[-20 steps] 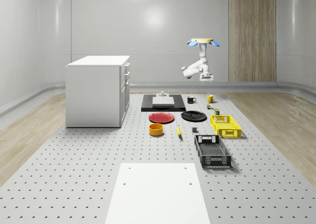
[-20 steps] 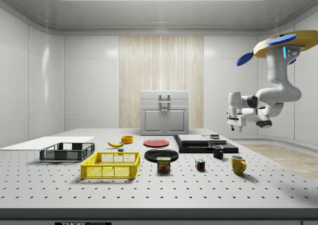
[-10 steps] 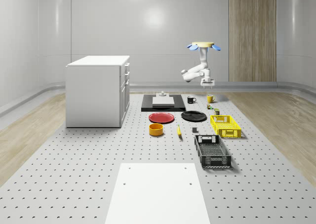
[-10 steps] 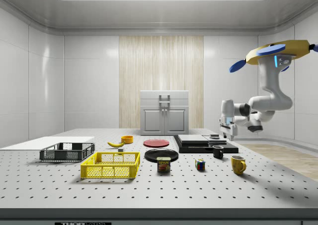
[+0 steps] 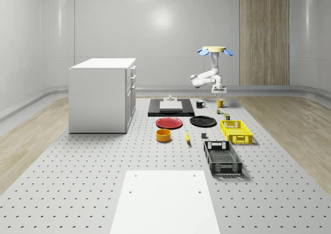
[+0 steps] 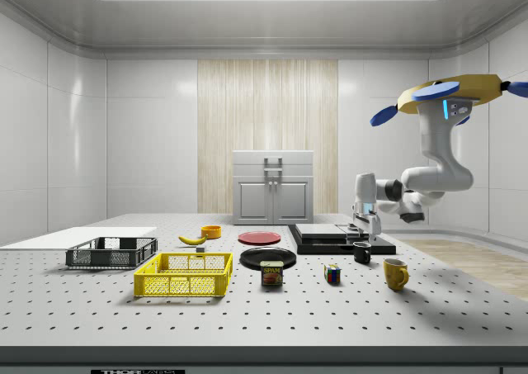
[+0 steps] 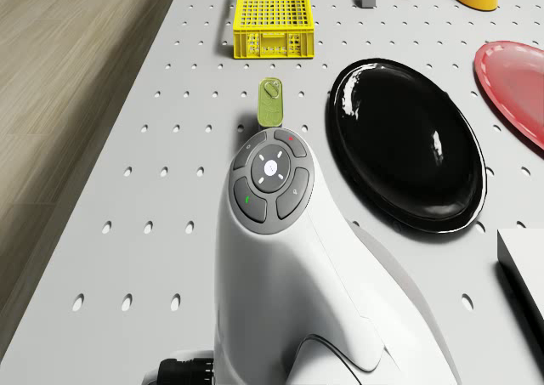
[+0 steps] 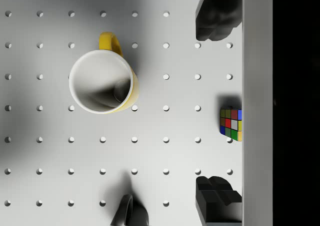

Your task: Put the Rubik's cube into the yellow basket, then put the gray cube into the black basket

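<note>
The Rubik's cube (image 6: pixel 332 274) sits on the table between the tin and the yellow mug; it is also in the whole-scene view (image 5: pixel 220 111) and the wrist view (image 8: pixel 230 123). My drone (image 6: pixel 450 97) hovers over the table's far right part, above the mugs. The gripper (image 6: pixel 363 232) hangs open above the table, nothing between its fingers (image 8: pixel 215 19). The cube lies well below it, near the gap's middle. The small gray cube (image 5: pixel 204 136) lies between the yellow basket (image 5: pixel 240 139) and the banana. The black basket (image 5: pixel 226 168) stands nearer the front.
A yellow mug (image 8: pixel 102 82) and a black mug (image 6: pixel 361 253) stand close under the gripper. A tin (image 7: pixel 270 102), black plate (image 7: pixel 408 138), red plate (image 5: pixel 169 123), orange bowl (image 5: pixel 163 135), black slab (image 5: pixel 170 107) and white cabinet (image 5: pixel 102 94) also stand on the table.
The drone and arm have shifted toward the side view's left, and the gripper has come down closer to the table by the mugs. The fingers stay open.
</note>
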`<state>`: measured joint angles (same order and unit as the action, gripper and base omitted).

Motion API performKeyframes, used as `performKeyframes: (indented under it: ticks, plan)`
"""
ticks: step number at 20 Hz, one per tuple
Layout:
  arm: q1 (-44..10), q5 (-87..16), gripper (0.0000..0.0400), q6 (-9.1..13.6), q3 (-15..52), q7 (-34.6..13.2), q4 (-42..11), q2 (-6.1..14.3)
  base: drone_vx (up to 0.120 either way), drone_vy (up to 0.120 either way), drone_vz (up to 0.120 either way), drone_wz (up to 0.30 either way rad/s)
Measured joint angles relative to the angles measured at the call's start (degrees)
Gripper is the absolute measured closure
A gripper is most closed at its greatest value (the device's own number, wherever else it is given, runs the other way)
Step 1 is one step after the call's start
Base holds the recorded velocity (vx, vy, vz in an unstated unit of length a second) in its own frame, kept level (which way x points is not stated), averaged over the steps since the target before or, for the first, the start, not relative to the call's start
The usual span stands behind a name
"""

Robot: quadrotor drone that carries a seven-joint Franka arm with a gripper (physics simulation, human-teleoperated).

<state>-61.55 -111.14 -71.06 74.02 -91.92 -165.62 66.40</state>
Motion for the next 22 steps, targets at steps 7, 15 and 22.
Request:
performKeyframes:
  ticks: [7,15,22]
  plan:
    - [-0.7,1.0,0.0,-1.8,0.6,-0.6,0.1,2.0,0.12,-0.051,-0.103,0.0]
    - [-1.3,2.1,0.0,-3.7,1.2,-1.3,0.3,4.1,0.12,-0.025,-0.015,0.0]
    - [-1.8,2.9,0.0,-5.3,1.7,-1.7,0.4,5.8,0.086,0.0,-0.12,0.0]
